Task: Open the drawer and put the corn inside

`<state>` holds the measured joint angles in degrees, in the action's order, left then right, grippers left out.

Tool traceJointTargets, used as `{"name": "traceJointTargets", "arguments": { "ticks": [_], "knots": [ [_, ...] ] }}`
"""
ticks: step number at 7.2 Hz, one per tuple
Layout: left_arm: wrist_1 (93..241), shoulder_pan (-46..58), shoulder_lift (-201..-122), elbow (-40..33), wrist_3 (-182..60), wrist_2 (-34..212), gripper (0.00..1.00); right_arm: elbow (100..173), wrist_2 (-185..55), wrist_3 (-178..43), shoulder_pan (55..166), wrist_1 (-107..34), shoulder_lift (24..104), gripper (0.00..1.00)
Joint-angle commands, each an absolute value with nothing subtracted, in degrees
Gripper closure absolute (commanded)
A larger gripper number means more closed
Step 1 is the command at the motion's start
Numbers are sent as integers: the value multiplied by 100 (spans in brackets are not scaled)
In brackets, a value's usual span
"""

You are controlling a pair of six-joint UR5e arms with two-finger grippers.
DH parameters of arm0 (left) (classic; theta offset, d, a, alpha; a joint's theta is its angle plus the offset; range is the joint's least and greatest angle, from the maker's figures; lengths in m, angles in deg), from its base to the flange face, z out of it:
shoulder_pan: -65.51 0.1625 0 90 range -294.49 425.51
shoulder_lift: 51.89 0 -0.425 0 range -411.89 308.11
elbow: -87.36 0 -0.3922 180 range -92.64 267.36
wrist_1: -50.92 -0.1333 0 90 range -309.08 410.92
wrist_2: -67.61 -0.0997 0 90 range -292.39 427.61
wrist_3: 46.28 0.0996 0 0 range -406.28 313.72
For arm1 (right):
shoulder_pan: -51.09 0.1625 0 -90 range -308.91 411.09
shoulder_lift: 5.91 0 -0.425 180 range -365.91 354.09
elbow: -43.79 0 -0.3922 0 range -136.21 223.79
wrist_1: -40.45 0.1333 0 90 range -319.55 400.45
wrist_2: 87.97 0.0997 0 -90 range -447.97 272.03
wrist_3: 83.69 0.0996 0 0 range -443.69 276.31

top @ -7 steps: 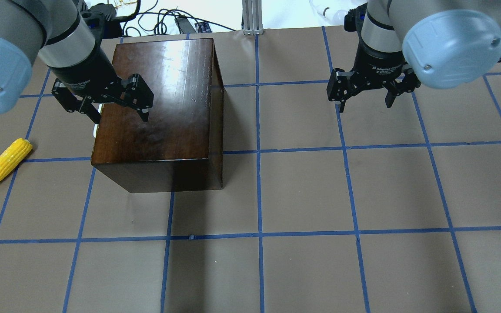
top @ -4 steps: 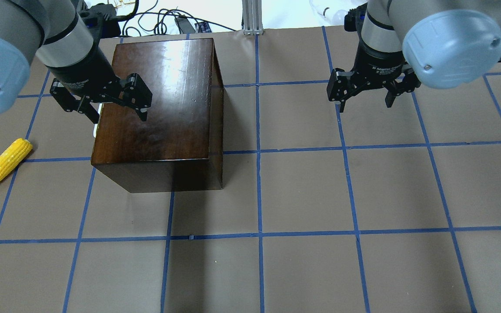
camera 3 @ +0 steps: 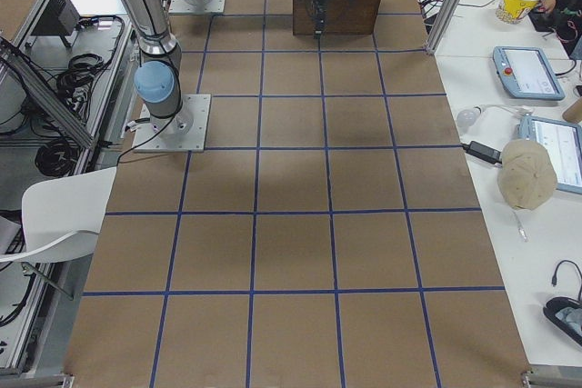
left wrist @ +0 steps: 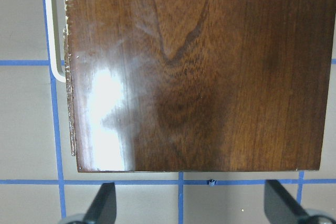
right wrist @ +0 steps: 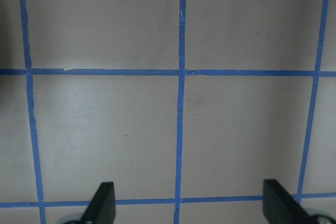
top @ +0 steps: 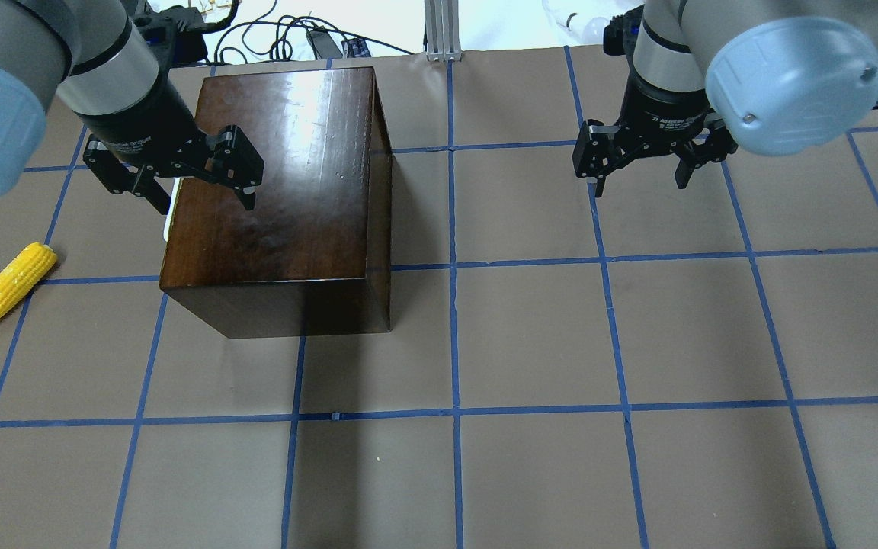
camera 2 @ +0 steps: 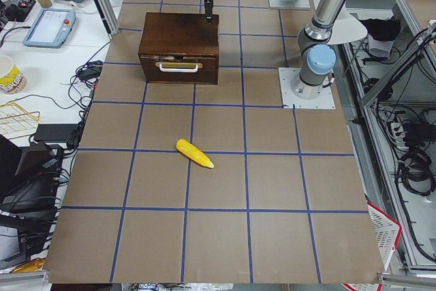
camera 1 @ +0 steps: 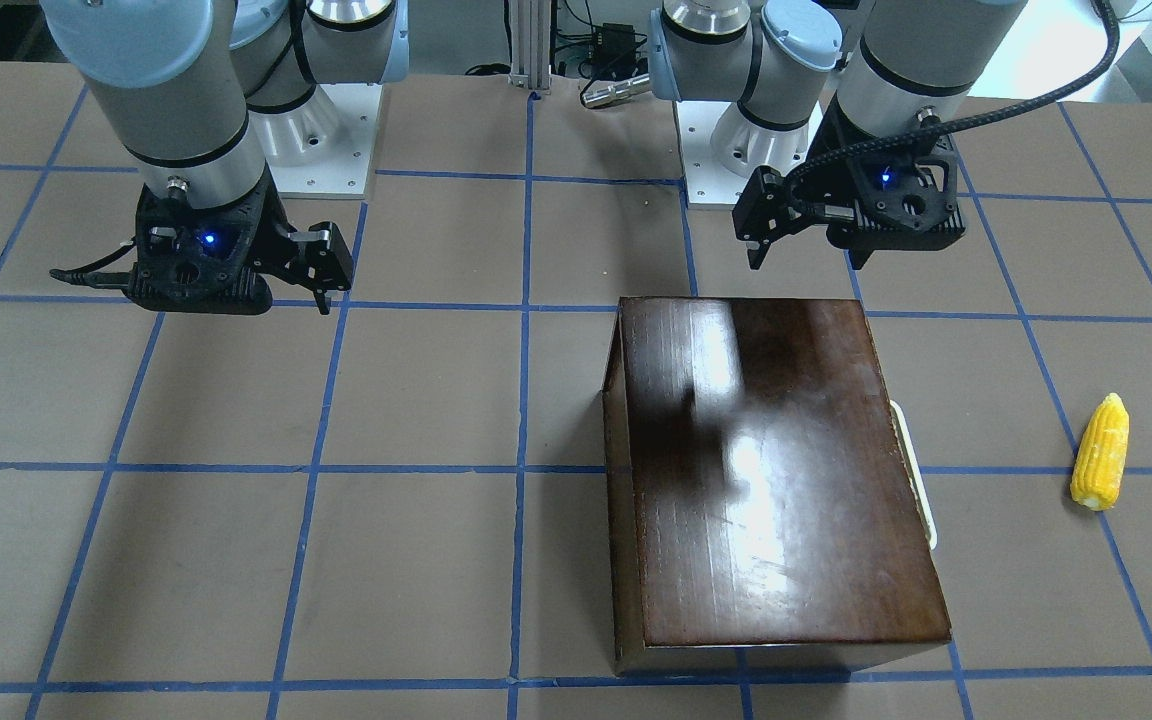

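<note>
The dark brown box stands on the table's left half. Its drawer is shut, and the cream handle pokes out on the side that faces the corn; the handle also shows in the left wrist view. The yellow corn lies on the mat left of the box, but right of it in the front view. My left gripper is open and empty, hovering above the box's top near the handle edge. My right gripper is open and empty, hovering over bare mat at the right.
The brown mat with a blue tape grid covers the table. Cables and a metal post lie past the far edge. The arm bases stand at the robot's side of the table.
My left gripper has barely moved over the box top, still open. The right arm, box and corn have not moved.
</note>
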<state>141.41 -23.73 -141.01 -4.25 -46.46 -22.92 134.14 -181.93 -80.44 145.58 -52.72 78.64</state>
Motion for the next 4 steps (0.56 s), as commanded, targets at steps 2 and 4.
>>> {"name": "traceJointTargets", "arguments": {
  "ticks": [2, 4],
  "knots": [
    [14101, -2370, -14153, -431, -4646, -2291, 0, 13414, -18193, -8044, 14558, -5272, 7864, 0],
    [14109, -2370, -14101, -414, -4646, -2318, 0, 13414, -18193, -8044, 14558, -5272, 7864, 0]
  ]
}}
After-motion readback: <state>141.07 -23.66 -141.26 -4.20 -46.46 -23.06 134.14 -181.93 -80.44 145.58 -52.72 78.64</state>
